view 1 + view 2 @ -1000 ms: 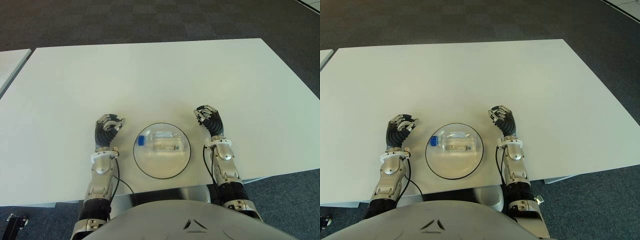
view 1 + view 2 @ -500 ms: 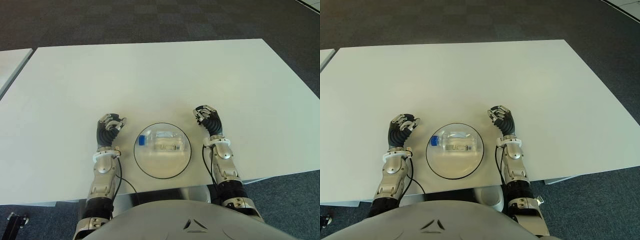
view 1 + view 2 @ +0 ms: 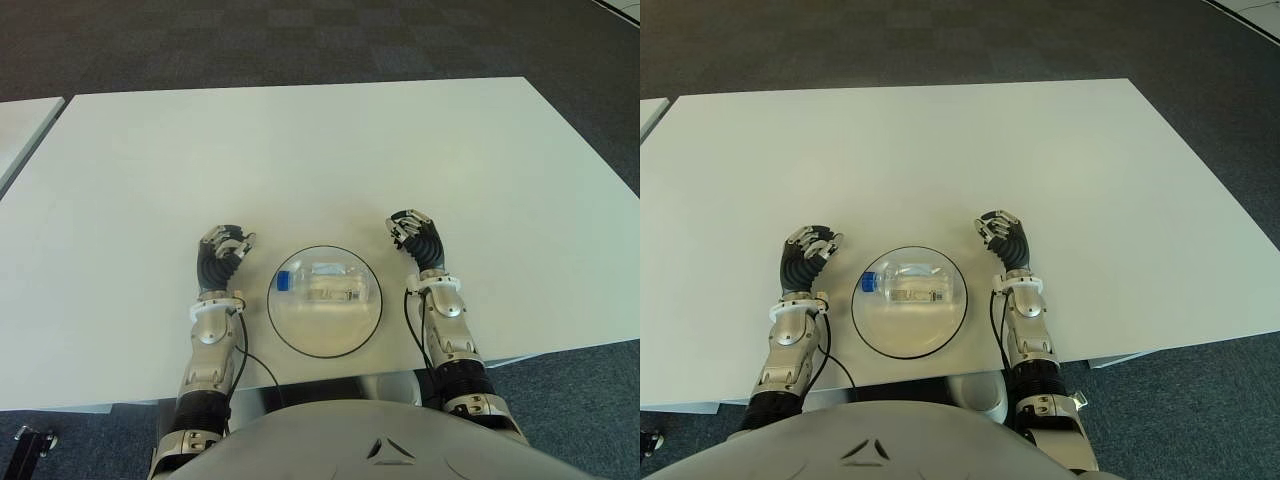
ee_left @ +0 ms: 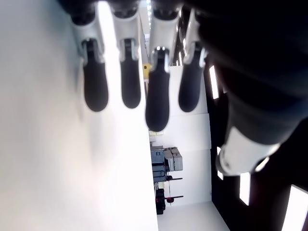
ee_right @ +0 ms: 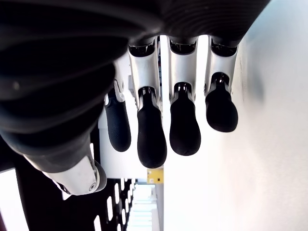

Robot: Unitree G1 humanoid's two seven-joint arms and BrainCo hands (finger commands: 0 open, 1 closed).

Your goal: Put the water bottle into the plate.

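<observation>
A: where's the clear plastic water bottle [image 3: 325, 283]?
B: lying in the round glass plate [image 3: 300, 336], near counter [image 3: 300, 150] edge. left hand [image 3: 222, 252] left of plate, right hand [image 3: 415, 236] right.

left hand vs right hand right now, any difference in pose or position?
The left hand shows left of the plate, the right hand right of it. The left hand sits a little nearer the robot, the right hand slightly farther up the table. Shared: both have relaxed fingers, hold nothing, and stand clear of the water bottle lying in the plate.
</observation>
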